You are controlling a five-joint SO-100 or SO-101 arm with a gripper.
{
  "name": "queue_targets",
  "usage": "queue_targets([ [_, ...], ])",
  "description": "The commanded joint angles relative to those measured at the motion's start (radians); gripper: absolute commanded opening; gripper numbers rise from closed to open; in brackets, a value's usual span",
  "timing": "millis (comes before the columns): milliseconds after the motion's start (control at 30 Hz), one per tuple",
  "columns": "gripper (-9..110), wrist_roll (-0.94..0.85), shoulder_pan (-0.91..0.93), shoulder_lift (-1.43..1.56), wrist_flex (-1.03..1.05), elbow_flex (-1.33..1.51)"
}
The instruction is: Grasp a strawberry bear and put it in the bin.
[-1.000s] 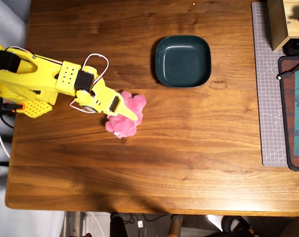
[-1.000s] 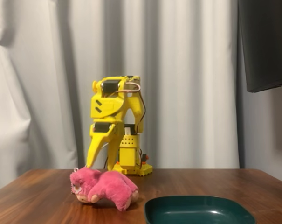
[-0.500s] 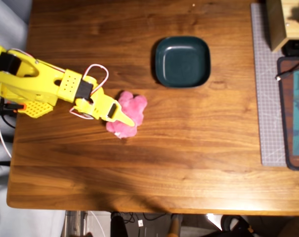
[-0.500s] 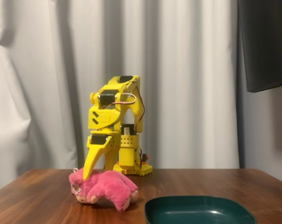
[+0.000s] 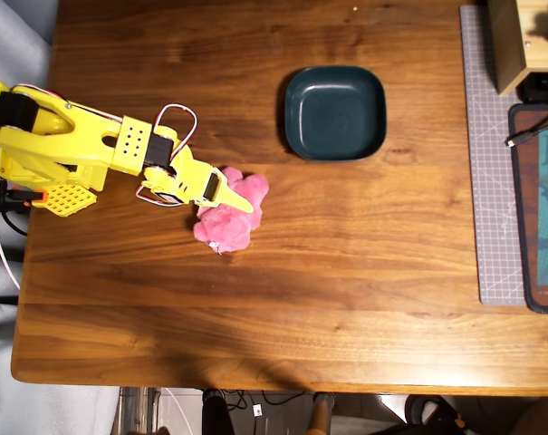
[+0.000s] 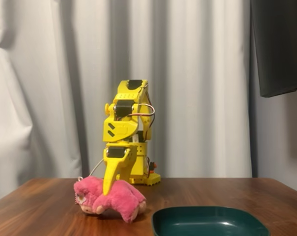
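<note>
Nearest the fixed camera, the bin point(image 6: 209, 221) sits empty at the front of the table point(image 6: 35, 206), with the strawberry bear point(image 6: 109, 197) lying on its belly just behind and to the left. Over the last second I've swung the gripper point(image 6: 107, 189) from the bear's head end toward its middle, and one finger now presses into the plush. Overhead, the gripper point(image 5: 240, 205) lies across the bear point(image 5: 228, 217); I cannot tell whether the jaws are clamped, so I judge the grasp unconfirmed.
</note>
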Motion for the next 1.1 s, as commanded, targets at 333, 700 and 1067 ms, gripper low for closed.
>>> queue_targets([
  [333,8,-0.009,-0.041,0.041,0.005,0.011],
  [700,0,-0.009,-0.038,0.089,0.015,-0.048],
  [1067,0,-0.009,0.308,0.502,0.319,-0.502],
])
